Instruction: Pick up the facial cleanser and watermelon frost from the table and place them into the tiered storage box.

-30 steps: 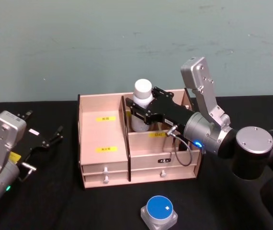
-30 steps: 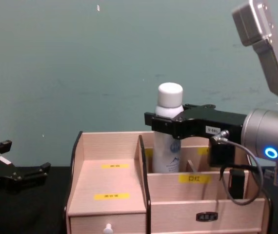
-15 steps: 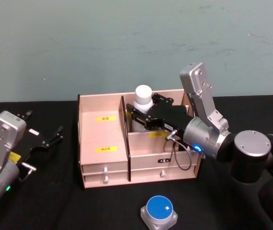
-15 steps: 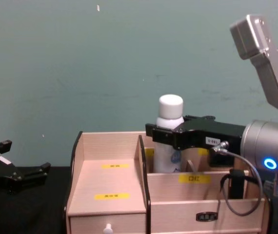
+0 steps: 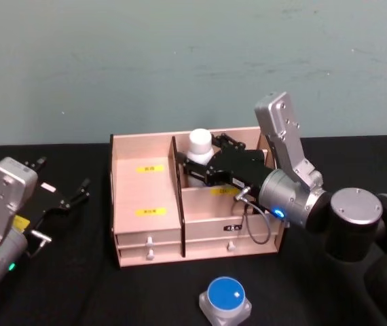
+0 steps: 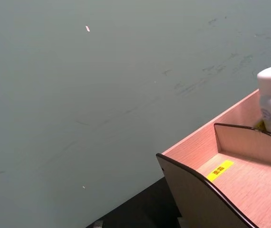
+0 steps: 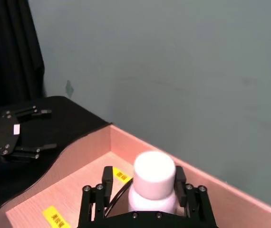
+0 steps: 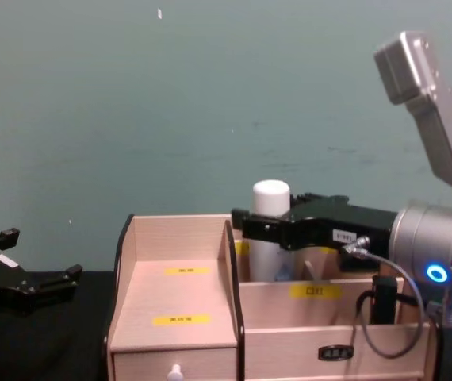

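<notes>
Lower than a second ago, the facial cleanser [image 5: 200, 142] has sunk into the far right compartment of the tiered storage box [image 5: 146, 197], so that little more than its white cap stands above the far wall. The right gripper [image 5: 200, 157] is opening its fingers around the bottle just below the cap, and the bottle stands upright, close to the tall divider on its left. Its base is hidden, so I cannot tell whether it rests on the compartment floor. If the fingers are letting go too soon, the slim bottle would likely drop and lean. Drawing back carelessly could catch the divider or drag the bottle over. The watermelon frost [image 5: 226, 296] waits on the black table [image 5: 78, 285], near the front. The left gripper [image 7: 41, 130] lies parked at far left, fingers spread and empty.
</notes>
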Tool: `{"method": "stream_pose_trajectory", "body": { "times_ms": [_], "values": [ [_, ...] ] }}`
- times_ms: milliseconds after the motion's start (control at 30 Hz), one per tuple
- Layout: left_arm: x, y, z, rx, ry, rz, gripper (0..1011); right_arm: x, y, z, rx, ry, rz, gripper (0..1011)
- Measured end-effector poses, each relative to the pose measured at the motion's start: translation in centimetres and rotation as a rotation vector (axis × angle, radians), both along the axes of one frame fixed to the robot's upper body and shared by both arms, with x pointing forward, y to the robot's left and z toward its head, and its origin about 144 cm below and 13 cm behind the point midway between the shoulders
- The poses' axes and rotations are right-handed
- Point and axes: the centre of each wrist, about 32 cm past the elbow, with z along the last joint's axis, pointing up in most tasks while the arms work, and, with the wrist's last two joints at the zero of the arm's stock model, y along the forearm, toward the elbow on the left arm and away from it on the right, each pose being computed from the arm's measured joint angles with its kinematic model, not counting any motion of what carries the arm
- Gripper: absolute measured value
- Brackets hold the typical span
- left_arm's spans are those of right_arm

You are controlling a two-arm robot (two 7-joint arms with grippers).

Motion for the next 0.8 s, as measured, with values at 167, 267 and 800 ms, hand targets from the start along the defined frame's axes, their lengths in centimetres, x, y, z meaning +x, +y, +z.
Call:
{"method": "stream_pose_trajectory", "body": {
  "times_ms": [167, 267, 800],
  "values": [
    [0.0, 0.0, 0.0, 0.0, 0.0, 0.0, 1010, 0.0, -0.1, 0.0, 0.012, 0.0, -0.002, 898],
    [0.0, 0.0, 0.0, 0.0, 0.0, 0.0, 1010, -0.1, -0.2, 0.3, 0.018, -0.01, -0.002, 989],
    [0.0, 0.0, 0.0, 0.0, 0.0, 0.0, 1009, -2.7, -1.4, 6.1, -0.016, -0.125, -0.035, 1002]
  ]
}}
